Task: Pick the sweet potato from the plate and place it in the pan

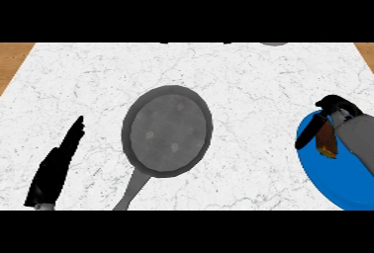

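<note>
L hand [55, 170] rests open at left edge, fingers straight, holding nothing. Pan [167, 129] mid-counter, no contents. R hand [326, 122] over blue plate [343, 190], fingers curled on sweet potato [326, 142]. Advice: lift clear of plate rim, carry left, release low over pan centre.

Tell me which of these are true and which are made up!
1. The pan has nothing in it. True.
2. The sweet potato lies in the pan. False: the right hand holds it over the blue plate.
3. The plate is red. False: it is blue.
4. The left hand is open, left of the pan. True.
5. The pan's handle points toward the robot. True.
</note>
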`<state>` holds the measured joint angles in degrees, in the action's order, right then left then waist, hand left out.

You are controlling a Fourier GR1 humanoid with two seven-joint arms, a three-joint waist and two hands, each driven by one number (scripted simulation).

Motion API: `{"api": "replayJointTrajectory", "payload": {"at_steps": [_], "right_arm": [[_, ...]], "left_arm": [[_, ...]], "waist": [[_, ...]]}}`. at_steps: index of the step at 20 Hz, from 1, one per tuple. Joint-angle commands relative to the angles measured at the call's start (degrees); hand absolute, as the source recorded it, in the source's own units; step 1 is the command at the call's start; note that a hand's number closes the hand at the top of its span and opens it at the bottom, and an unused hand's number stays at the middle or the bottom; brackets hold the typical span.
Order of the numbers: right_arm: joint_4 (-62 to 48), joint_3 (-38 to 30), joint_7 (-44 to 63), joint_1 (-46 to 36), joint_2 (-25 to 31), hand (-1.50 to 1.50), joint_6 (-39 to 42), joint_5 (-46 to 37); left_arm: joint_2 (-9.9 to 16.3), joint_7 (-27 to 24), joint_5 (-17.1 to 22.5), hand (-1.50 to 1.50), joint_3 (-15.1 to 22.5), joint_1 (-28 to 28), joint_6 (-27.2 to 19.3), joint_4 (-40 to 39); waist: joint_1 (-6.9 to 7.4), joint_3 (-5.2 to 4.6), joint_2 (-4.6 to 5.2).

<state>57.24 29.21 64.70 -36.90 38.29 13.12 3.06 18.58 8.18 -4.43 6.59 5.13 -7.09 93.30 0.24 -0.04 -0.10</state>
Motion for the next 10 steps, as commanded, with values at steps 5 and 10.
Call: {"api": "replayJointTrajectory", "payload": {"at_steps": [5,10], "right_arm": [[0.12,-2.16,5.88,2.61,-0.52,-1.50,1.82,-2.32],[-9.17,-6.54,-1.64,-0.60,-5.22,1.50,-0.72,-7.47]], "left_arm": [[0.42,0.32,0.84,0.00,-2.91,-1.35,2.31,-1.63],[-1.44,2.34,-1.09,0.00,-1.70,-1.31,2.42,0.67]], "waist": [[-0.41,0.00,-0.04],[0.36,0.05,0.16]]}}
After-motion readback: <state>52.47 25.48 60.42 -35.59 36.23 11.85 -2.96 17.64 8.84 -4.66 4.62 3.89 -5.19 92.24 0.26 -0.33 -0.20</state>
